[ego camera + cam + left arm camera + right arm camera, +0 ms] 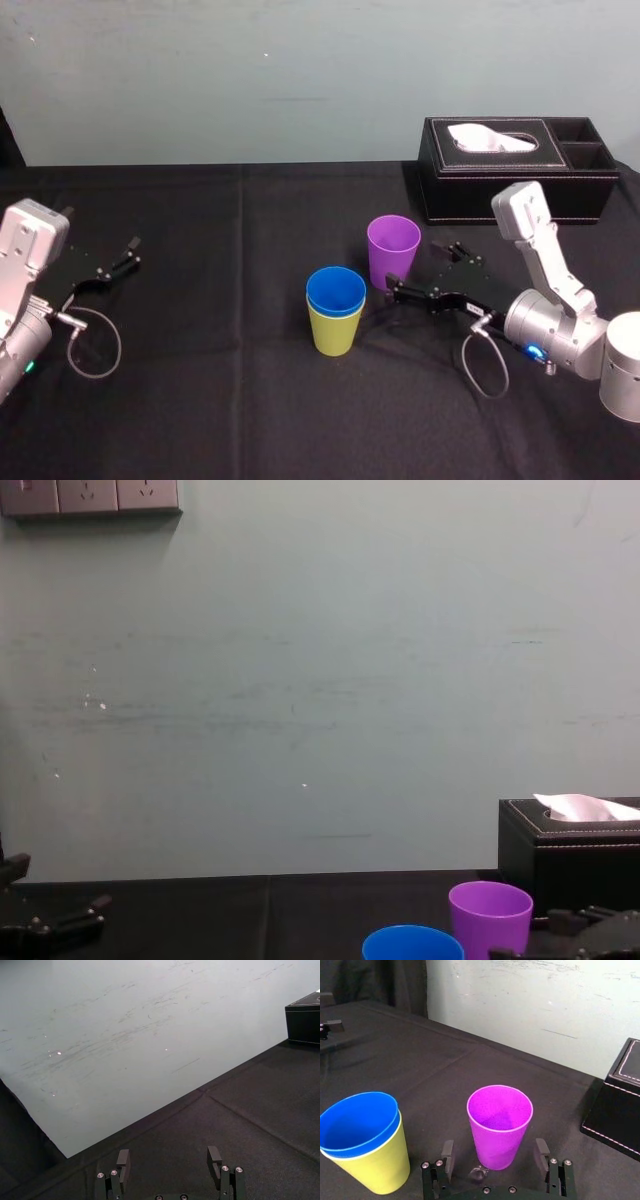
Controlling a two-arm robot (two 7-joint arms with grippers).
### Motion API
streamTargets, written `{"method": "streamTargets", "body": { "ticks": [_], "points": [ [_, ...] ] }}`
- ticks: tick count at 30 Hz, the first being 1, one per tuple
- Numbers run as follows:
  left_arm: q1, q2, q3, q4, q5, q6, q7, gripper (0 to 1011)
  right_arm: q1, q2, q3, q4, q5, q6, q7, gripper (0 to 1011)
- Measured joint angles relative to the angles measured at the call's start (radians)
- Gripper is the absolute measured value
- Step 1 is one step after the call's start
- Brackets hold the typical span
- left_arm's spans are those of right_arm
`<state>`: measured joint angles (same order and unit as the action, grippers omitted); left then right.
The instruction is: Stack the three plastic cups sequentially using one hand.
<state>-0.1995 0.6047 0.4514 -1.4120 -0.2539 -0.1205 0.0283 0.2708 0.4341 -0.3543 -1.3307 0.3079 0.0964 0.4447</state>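
Pale blue-green wall (pixel 250 80) runs along the back. Black cloth-covered surface (pixel 200 400) takes up everything nearer than that. Black stitched tissue box (pixel 515 165) sits far right, close to the wall, with two open compartments at its right end.

My right claw (pixel 495 1159) is on the right side, reaching in toward centre, low over the surface. It's open, jaws spread wider than the purple cup (pixel 392 250), with one finger (pixel 447 1157) on either side of the cup's lower part. Right wrist view shows a gap on both sides, so no grip and no contact I can see.

My left claw (pixel 169 1159) is parked at the left side, low over the surface. It's also open, well apart from all three cups.

Cups:
- Yellow-green cup (pixel 335 333) stands upright near centre.
- Blue cup (pixel 336 290) is nested inside it, and only its rim band sticks out above the yellow-green rim.
- Purple cup stands upright on its own, just beyond and to the right of that pair, near it but not touching.

So two of the three are stacked, and purple is not yet on.

Small stuff: white tissue (pixel 490 137) pokes out of the box's top slot. A row of wall sockets (pixel 90 495) sits high on the wall at left in the chest view.
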Motion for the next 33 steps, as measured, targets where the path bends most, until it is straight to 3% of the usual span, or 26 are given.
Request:
{"method": "streamTargets", "body": {
  "ticks": [33],
  "points": [
    [0.000, 0.000, 0.000, 0.000, 0.000, 0.000, 0.000, 1010, 0.104, -0.061, -0.042, 0.121, -0.055, -0.012, 0.004, 1000]
  ]
}}
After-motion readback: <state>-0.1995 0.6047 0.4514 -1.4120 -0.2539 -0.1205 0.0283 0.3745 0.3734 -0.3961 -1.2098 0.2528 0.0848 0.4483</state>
